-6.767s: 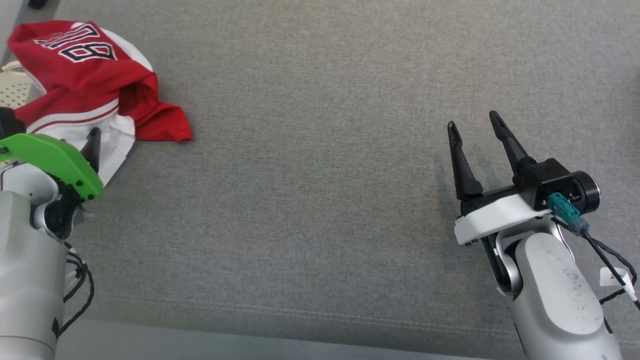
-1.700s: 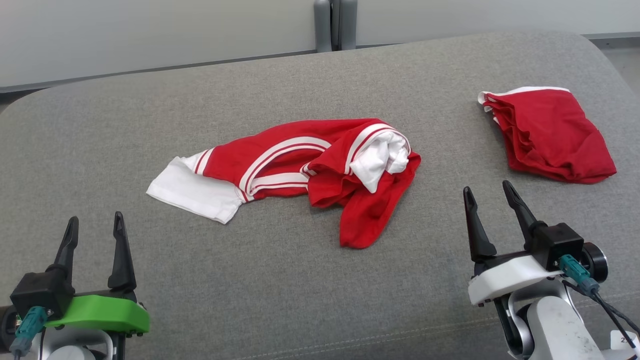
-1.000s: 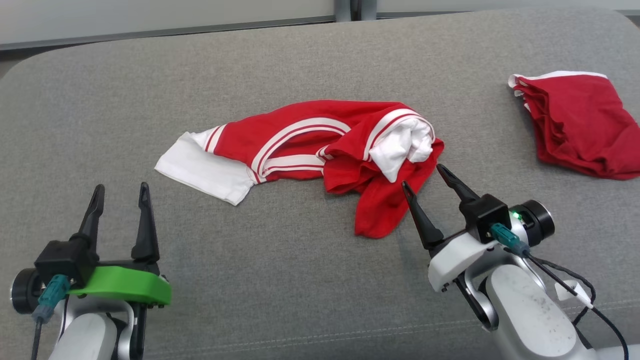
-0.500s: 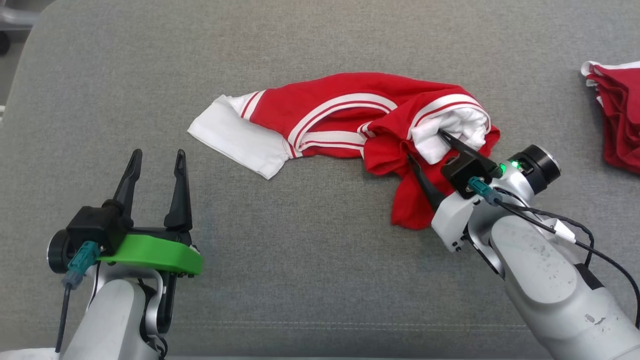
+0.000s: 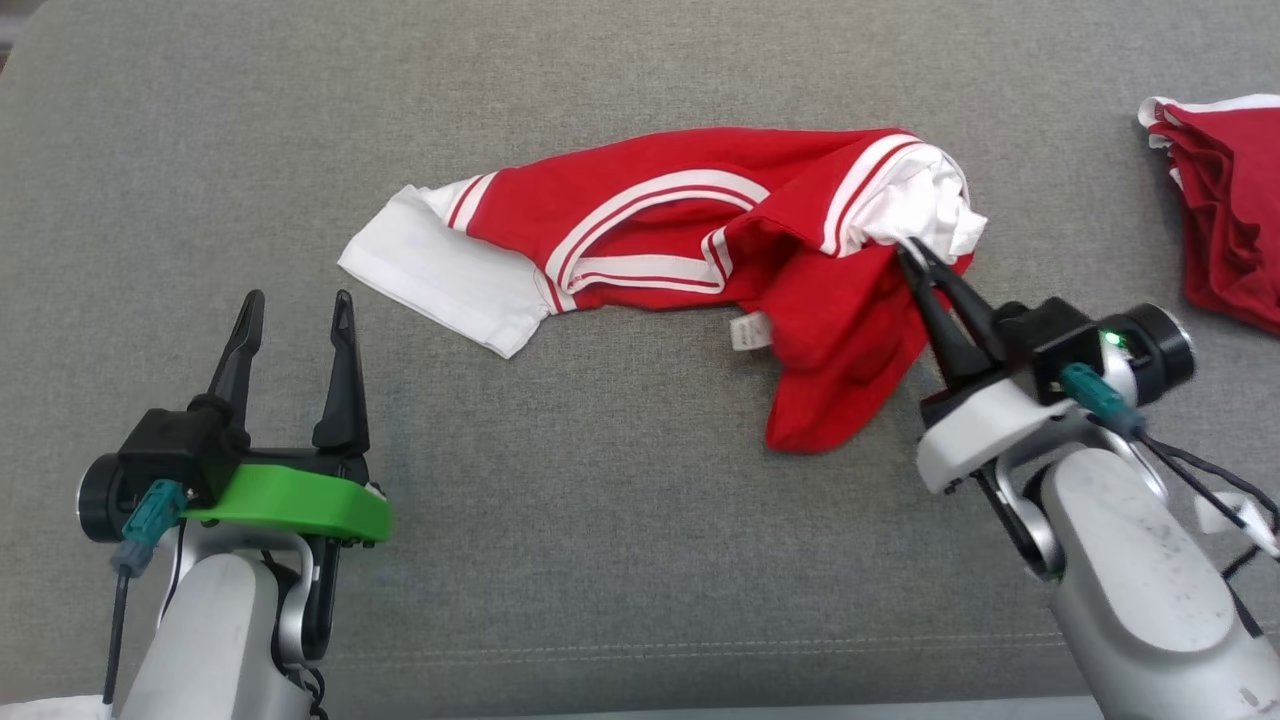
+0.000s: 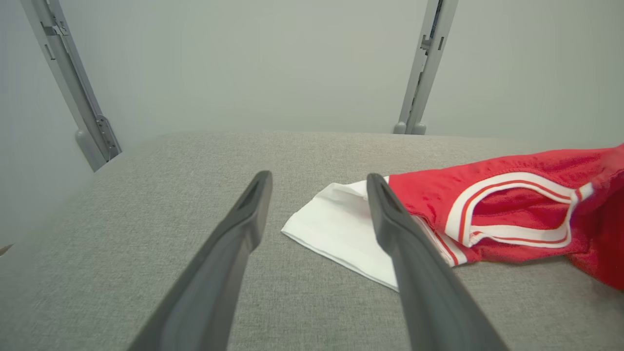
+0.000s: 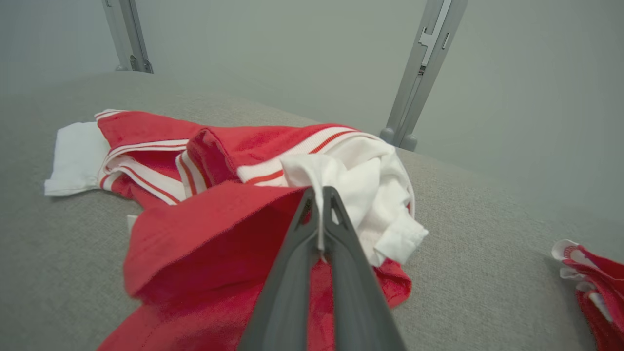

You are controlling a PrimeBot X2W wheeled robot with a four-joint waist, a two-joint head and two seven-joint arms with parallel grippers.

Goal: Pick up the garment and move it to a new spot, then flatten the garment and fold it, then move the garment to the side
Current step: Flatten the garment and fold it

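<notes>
A grey fabric-covered worktop [image 5: 620,520] carries a crumpled red garment [image 5: 680,215] with white stripes and white sleeves, lying across the middle. Its white sleeve end points toward the robot's left and its bunched white part lies at the right.

The right hand [image 5: 915,255] is closed tight on that bunched white cloth at the garment's right end, with red fabric draped just below its fingers. In the right wrist view the two fingers meet with a fold of white cloth pinched between them [image 7: 319,192].

The left hand [image 5: 295,300] is open with its fingers spread, holding nothing. It hovers over bare worktop, near the white sleeve but apart from it.

A second red cloth [image 5: 1230,230] with white trim lies at the far right edge, well apart from the garment.

A small white label [image 5: 745,330] shows on the garment's lower edge; its writing is too small to read.

Bare worktop lies open between the two hands and in front of the garment, down to a stitched seam near the front edge. Beyond the far edge stand grey metal posts [image 6: 424,68] against a pale wall.
</notes>
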